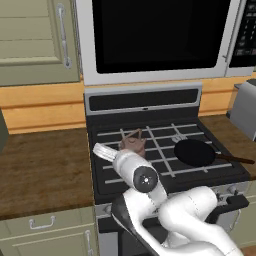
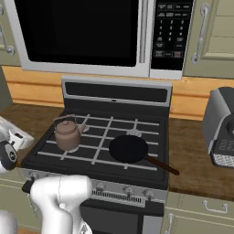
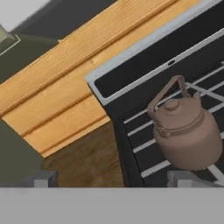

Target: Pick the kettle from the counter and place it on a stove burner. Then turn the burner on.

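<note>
One kettle [image 2: 67, 134] stands upright on the grate of the stove [image 2: 98, 157], on the left half of the black cooktop, over the front-left burner [image 2: 55, 147]; its body covers most of the ring, so little of that burner shows. From the right base view its short spout [image 2: 83, 128] points toward the middle of the stove and a little toward the back panel, and the thin handle [image 2: 64, 119] arches over the knobbed lid along that same line, so the kettle's long axis runs roughly across the stove rather than front to back. One black frying pan [image 2: 128, 148] sits on the right half of the same grate, apart from the kettle, its single handle [image 2: 161, 165] reaching out toward the stove's front-right corner. One microwave [image 2: 87, 34] hangs above the stove, and one grey appliance [image 2: 221, 128] stands on the counter [image 2: 185, 155] to the right of the stove. In the hand view, two grey fingertips [image 3: 41, 180] rise at the bottom edge, set wide apart, one over the wooden counter to the left of the stove and the other just below the kettle's body. The gripper [image 3: 113, 180] is spread fully and has hold of nothing; the kettle stands on the grate on its own. In the left base view the arm's white wrist [image 1: 131, 167] partly covers the kettle from the front
</note>
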